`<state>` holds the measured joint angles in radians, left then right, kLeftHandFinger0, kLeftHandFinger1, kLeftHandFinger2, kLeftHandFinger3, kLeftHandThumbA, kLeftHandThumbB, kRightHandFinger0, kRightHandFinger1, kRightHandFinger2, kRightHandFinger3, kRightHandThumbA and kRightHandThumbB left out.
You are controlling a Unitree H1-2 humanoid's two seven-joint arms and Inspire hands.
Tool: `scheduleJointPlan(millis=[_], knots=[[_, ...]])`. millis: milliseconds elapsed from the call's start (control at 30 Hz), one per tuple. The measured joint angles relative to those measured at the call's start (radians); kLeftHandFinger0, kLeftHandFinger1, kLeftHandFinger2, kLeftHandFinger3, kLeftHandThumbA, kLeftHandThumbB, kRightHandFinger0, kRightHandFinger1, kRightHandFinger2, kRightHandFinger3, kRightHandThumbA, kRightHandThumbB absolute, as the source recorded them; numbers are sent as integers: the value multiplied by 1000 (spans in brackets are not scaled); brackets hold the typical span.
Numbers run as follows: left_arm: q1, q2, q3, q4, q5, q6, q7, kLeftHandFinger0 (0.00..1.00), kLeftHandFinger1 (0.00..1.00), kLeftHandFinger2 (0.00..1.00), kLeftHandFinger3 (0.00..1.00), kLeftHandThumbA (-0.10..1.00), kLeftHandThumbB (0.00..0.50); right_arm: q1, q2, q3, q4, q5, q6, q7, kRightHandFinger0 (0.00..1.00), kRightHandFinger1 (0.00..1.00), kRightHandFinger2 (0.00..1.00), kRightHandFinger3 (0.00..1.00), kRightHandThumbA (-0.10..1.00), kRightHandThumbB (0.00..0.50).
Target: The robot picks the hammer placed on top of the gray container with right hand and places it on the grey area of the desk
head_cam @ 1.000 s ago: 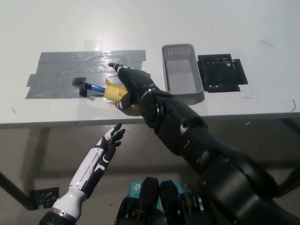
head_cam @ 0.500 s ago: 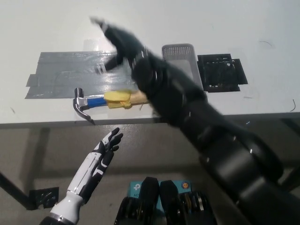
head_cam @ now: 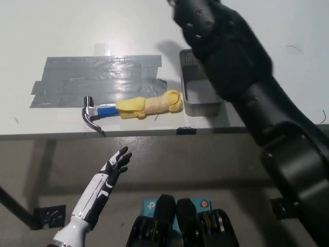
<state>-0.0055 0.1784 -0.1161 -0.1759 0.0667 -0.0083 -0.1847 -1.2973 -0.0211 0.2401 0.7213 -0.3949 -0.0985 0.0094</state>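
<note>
The hammer lies flat near the desk's front edge, held by nothing. Its metal head and blue neck rest mostly just in front of the grey taped area, and its yellow-wrapped handle reaches right towards the gray container. My black right arm is raised high over the container and hides its back right part. The arm runs out past the picture's top edge, so the right hand does not show. My white left hand rests below the desk edge at lower left, open with its fingers apart.
The white desk's front edge runs across just below the hammer. A small dark object lies on the floor at lower left. The arm covers whatever lies right of the container.
One second ago my right hand was on the hammer's handle. It let go, and the arm swung up and back out of the top. The hammer now lies free.
</note>
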Motion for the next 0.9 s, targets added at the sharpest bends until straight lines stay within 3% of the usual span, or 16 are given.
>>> scheduleJointPlan(millis=[133,200,267,300,400,600,667,767,867,900], knots=[[-4,0,3,12,0,1,0,1000,1000,1000,1000,1000,177,98,-53,-12,-132,15,24,28,1000,1000,1000,1000,1000,444],[-7,0,5,17,1,1,0,1000,1000,1000,1000,1000,165,152,-84,-18,-196,26,40,40,1000,1000,1000,1000,1000,401],[-9,0,6,21,1,1,0,1000,1000,1000,1000,1000,163,204,-114,-26,-252,37,53,51,1000,1000,1000,1000,1000,412],[-11,0,7,24,1,1,0,1000,1000,1000,1000,1000,168,237,-132,-31,-281,41,60,55,1000,1000,1000,1000,1000,374],[-18,0,8,36,1,2,0,1000,1000,1000,1000,1000,161,337,-182,-48,-371,60,84,68,1000,1000,1000,1000,1000,335],[-31,0,12,50,1,2,0,1000,1000,1000,1000,1000,157,567,-279,-77,-558,99,126,83,1000,1000,1000,1000,1000,337],[-37,0,13,52,1,2,0,1000,1000,1000,1000,1000,156,634,-302,-89,-611,113,138,87,1000,1000,1000,1000,1000,374],[-46,0,16,55,1,3,0,1000,1000,1000,1000,1000,148,743,-330,-110,-703,137,158,89,1000,1000,1000,1000,1000,321],[-52,0,19,57,1,3,0,1000,1000,1000,1000,1000,137,844,-344,-121,-798,158,172,89,1000,1000,1000,1000,1000,318],[-53,0,21,58,0,3,0,1000,1000,1000,1000,1000,128,864,-343,-123,-825,165,175,90,1000,1000,1000,1000,1000,295]])
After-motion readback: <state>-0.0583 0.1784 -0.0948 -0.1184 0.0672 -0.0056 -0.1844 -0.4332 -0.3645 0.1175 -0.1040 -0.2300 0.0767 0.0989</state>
